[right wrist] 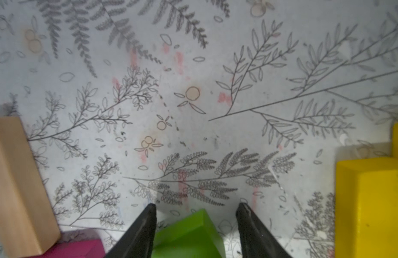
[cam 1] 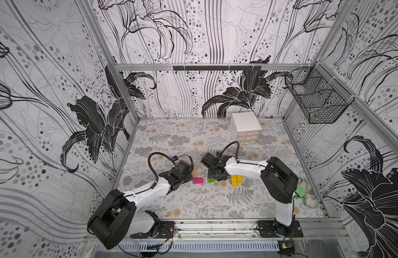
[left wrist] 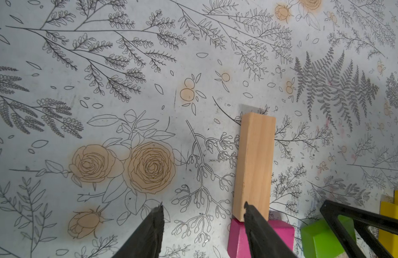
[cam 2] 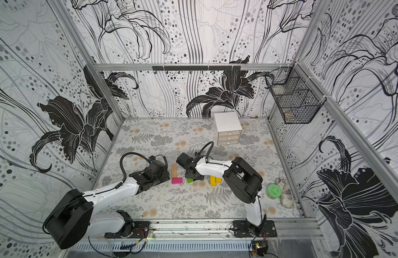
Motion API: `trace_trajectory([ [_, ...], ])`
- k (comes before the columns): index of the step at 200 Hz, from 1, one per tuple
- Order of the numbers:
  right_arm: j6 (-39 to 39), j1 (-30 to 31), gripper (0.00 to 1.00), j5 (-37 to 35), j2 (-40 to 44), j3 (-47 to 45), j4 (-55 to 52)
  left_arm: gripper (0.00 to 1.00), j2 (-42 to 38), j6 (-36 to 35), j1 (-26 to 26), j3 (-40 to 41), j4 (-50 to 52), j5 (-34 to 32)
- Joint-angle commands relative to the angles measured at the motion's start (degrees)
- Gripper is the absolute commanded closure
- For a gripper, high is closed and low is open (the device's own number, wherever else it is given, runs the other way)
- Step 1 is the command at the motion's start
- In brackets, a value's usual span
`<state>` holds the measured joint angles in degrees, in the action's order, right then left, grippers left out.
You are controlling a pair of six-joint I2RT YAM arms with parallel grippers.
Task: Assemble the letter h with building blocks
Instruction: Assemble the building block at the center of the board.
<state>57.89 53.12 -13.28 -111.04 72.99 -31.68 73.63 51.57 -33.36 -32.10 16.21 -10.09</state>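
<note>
In both top views the building blocks lie mid-table. A long tan block (cam 1: pixel 195 170) meets a short pink block (cam 1: pixel 198 180) at its near end, making an L of the letter h. A green block (cam 1: pixel 211 180) lies skewed just right of the pink one. Two yellow blocks (cam 1: pixel 236 179) sit side by side further right. My left gripper (left wrist: pixel 202 205) is open over bare table, one fingertip (left wrist: pixel 251 214) in front of the tan (left wrist: pixel 253 165) and pink (left wrist: pixel 238 241) blocks. My right gripper (right wrist: pixel 196 205) is open astride the green block (right wrist: pixel 189 234), with a gap at one finger.
A white three-drawer box (cam 1: pixel 245 127) stands at the back right. A wire basket (cam 1: pixel 316 100) hangs on the right wall. A green round tin (cam 2: pixel 274 190) and a crumpled cloth (cam 2: pixel 285 196) lie by the right edge, behind the right arm.
</note>
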Motion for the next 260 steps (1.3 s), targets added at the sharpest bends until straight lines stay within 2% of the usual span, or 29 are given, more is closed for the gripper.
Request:
trace_trajectory([
  [1, 1.7, 0.5, 0.33, -0.9, 1.3, -0.9, -1.8, 0.40, 0.6, -1.0, 0.3, -1.7, -1.6, 0.3],
  [24, 1.6, 0.6, 0.26, -1.2, 1.9, -1.3, -1.8, 0.41, 1.1, -1.1, 0.2, -2.0, -1.7, 0.5],
  [117, -2.7, 2.1, 0.27, 0.5, 2.4, -1.4, 1.7, 0.41, 1.6, -1.8, 0.2, -3.2, -1.1, 0.6],
  [170, -2.8, 2.6, 0.27, -1.1, 3.6, -1.8, 0.3, 0.41, 1.7, -2.1, 0.3, -3.6, -0.8, 0.7],
  [221, -5.5, 2.5, 0.14, -5.8, 10.2, -4.6, -3.1, 0.42, 1.4, -2.1, 0.2, -3.1, -0.9, 0.7],
  [233, -7.3, 2.4, 0.19, -5.6, 10.9, -4.9, -3.3, 0.41, 1.5, -2.1, 0.2, -2.9, -1.0, 0.7],
  [260, -10.1, 2.5, 0.48, -3.9, 11.3, -5.9, -3.9, 0.44, 1.4, -2.2, 0.2, -3.0, -1.1, 0.8],
])
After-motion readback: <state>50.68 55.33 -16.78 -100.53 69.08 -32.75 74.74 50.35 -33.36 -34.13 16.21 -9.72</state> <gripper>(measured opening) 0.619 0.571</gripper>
